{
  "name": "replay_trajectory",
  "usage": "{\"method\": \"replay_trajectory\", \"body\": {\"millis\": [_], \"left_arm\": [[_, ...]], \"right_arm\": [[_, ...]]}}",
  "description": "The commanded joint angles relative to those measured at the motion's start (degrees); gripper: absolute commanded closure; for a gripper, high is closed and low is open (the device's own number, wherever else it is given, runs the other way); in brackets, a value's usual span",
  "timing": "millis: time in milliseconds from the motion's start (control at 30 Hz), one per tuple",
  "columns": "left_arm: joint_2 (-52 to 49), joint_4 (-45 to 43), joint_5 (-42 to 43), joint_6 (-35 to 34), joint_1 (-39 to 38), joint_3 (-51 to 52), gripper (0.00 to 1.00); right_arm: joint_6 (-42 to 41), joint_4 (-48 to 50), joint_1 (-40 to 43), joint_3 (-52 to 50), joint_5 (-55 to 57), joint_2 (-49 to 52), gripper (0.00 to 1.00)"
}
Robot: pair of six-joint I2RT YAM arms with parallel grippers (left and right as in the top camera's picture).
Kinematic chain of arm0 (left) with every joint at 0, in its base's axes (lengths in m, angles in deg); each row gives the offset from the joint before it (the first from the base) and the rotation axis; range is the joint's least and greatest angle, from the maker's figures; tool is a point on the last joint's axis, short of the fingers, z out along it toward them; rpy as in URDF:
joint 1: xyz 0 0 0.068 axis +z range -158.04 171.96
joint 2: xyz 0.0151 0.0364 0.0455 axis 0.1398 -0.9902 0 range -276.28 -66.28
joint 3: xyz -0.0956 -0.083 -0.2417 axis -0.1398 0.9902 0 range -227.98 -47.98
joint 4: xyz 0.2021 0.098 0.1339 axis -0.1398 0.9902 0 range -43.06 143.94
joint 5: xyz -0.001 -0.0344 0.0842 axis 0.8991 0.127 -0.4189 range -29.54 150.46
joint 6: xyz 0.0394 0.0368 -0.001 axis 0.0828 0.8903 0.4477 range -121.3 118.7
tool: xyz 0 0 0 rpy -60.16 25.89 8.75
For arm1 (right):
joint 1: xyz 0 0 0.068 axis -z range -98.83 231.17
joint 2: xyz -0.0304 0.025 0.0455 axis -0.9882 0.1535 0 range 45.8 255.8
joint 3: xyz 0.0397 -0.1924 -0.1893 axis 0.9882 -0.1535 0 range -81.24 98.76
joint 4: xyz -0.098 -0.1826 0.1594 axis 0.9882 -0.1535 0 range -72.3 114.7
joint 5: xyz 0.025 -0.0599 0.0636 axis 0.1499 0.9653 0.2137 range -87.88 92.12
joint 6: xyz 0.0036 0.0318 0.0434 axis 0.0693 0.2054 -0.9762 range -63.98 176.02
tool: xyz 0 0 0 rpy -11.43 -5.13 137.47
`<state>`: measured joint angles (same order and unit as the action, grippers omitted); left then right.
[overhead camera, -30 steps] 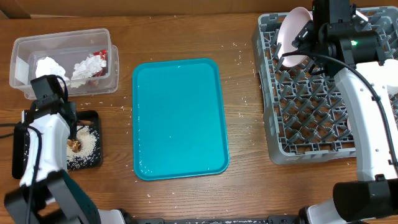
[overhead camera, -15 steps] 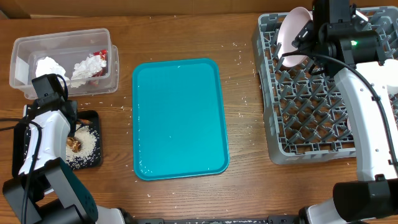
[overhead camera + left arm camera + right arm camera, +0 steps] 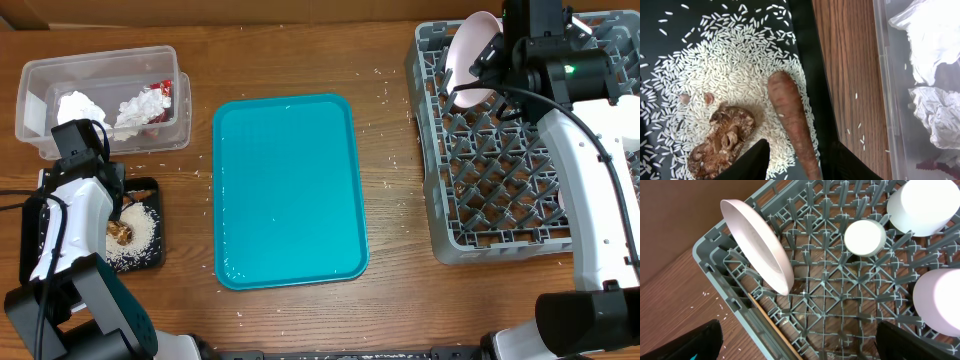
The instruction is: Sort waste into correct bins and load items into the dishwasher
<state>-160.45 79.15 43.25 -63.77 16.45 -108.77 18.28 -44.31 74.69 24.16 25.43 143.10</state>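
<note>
Over the black plastic tray (image 3: 806,60) at nine o'clock on the table, my left gripper (image 3: 797,145) has its fingers apart, astride the near end of a brownish carrot (image 3: 787,107) lying on white rice grains (image 3: 730,65); a brown mushroom piece (image 3: 722,140) sits at the carrot's eight o'clock. At one o'clock, my right gripper (image 3: 799,330) hangs spread wide over the grey plastic dishwasher rack (image 3: 702,247), where a pale pink plate (image 3: 757,245) stands on edge.

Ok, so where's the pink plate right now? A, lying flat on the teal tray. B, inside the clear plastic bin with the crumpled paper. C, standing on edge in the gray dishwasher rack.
C: the pink plate stands on edge, slightly tilted, in a corner of the gray dishwasher rack.
</note>
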Motion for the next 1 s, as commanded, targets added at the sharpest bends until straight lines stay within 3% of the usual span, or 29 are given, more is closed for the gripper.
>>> {"method": "replay_trajectory", "body": {"millis": [0,200,333,500,700,967], "left_arm": [[0.8,0.9,-1.4,0.9,0.3,-0.9,0.57],[8.5,1.0,2.2,9.5,0.3,-1.0,0.55],[16.2,3.8,13.6,17.4,0.3,-1.0,0.53],[23.6,9.2,25.0,20.7,0.2,-1.0,0.51],[33.1,14.0,36.5,32.5,0.2,-0.3,0.51],[47.8,18.2,47.5,35.6,-1.2,5.2,0.5]], "right_arm": [[-0.4,0.2,-0.2,0.3,0.2,0.0,0.0],[-0.4,0.2,-0.2,0.3,0.1,0.0,0.0],[-0.4,0.1,-0.2,0.3,0.2,0.0,0.0],[-0.4,0.2,-0.2,0.3,0.1,0.0,0.0],[-0.4,0.2,-0.2,0.3,0.1,0.0,0.0],[-0.4,0.2,-0.2,0.3,0.1,0.0,0.0]]}}
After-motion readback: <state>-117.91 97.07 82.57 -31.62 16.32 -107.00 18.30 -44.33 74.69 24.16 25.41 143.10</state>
